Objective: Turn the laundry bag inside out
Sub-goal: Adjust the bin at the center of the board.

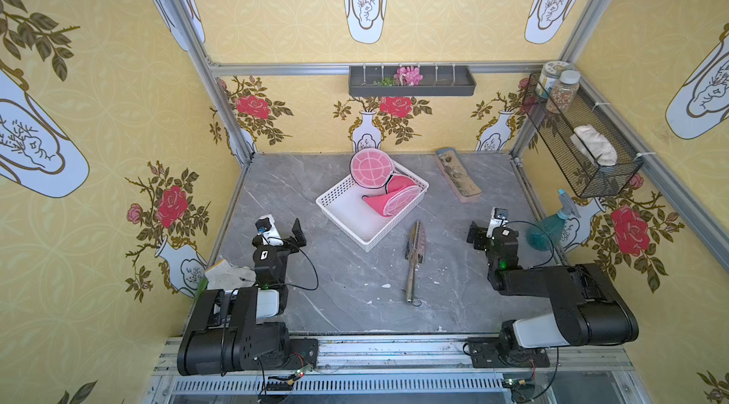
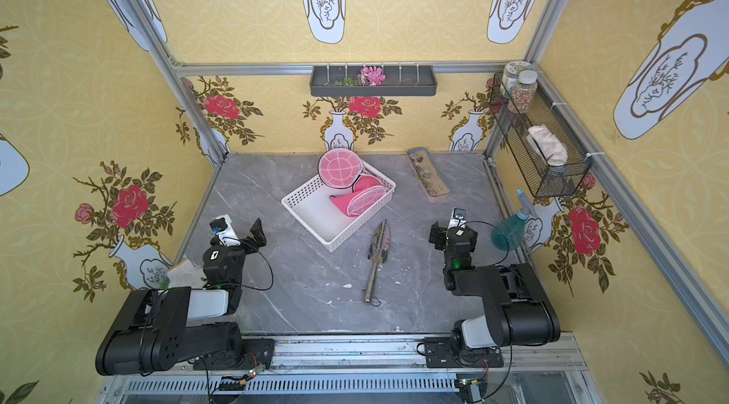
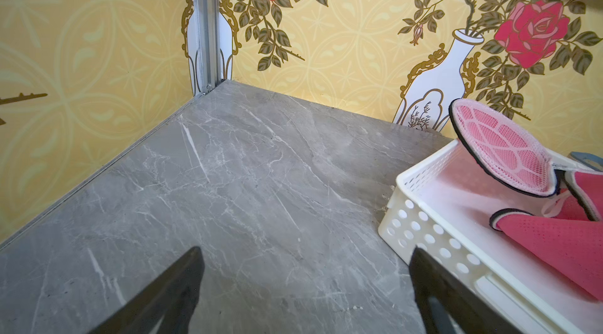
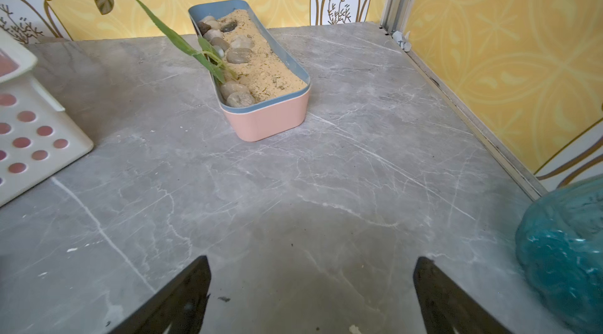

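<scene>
In both top views the pink mesh laundry bag (image 1: pixel 388 191) (image 2: pixel 357 189) lies in the far half of the white perforated basket (image 1: pixel 335 189) (image 2: pixel 303 189). Its round black-trimmed flap (image 1: pixel 370 168) leans up over the basket's far rim. The left wrist view shows that flap (image 3: pixel 502 149) and the pink body (image 3: pixel 554 244) inside the basket (image 3: pixel 421 228). My left gripper (image 1: pixel 282 230) (image 2: pixel 240 230) (image 3: pixel 303 252) hangs open and empty over bare table to the left of the basket. My right gripper (image 1: pixel 487 226) (image 2: pixel 447 224) (image 4: pixel 310 260) is open and empty on the right side.
A garden trowel (image 1: pixel 414 256) lies in front of the basket. A pink planter box (image 1: pixel 457 175) (image 4: pixel 257 68) with sand and stones sits at the back right. A teal spray bottle (image 1: pixel 546 228) (image 4: pixel 564 250) stands by the right wall under a wire shelf (image 1: pixel 584 145).
</scene>
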`<state>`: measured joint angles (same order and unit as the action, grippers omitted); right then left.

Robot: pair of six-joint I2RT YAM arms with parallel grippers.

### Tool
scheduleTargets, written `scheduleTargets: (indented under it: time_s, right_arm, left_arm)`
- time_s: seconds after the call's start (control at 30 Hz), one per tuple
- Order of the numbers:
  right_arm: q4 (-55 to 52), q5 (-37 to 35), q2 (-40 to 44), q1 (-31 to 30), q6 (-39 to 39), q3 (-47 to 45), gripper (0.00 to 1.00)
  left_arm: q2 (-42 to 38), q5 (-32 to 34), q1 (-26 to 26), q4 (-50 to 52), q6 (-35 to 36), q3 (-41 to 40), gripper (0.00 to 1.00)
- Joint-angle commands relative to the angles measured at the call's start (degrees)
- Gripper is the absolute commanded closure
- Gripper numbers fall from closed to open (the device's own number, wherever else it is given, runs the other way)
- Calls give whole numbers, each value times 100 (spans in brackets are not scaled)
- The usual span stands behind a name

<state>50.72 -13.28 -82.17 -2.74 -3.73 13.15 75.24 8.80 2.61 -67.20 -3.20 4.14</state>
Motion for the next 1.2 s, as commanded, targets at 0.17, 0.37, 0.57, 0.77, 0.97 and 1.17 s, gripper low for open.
scheduleTargets:
  time_s: [0.17, 0.37, 0.57, 0.77, 0.97, 1.17]
  right_arm:
    - [187, 45, 11, -21, 74, -23, 3]
    - [149, 165, 4, 45, 48, -5, 3]
    - [142, 263, 28, 107, 26, -18, 3]
    - [98, 82, 742, 3, 135, -282, 3]
    - [-1626, 300, 3022, -245, -169, -72, 3]
    - [-3079, 1329, 3402, -22, -1792, 923, 3]
  left_arm:
    - [8, -58, -6, -21, 68, 12, 0]
    - [10, -62, -4, -25, 74, 7, 0]
    - [8, -60, -6, -13, 72, 16, 0]
    - [-405, 199, -8, -65, -12, -160, 0]
    - [-2116, 656, -259, 1421, 43, 50, 0]
    - [-3187, 1439, -249, 2897, -1570, 770, 0]
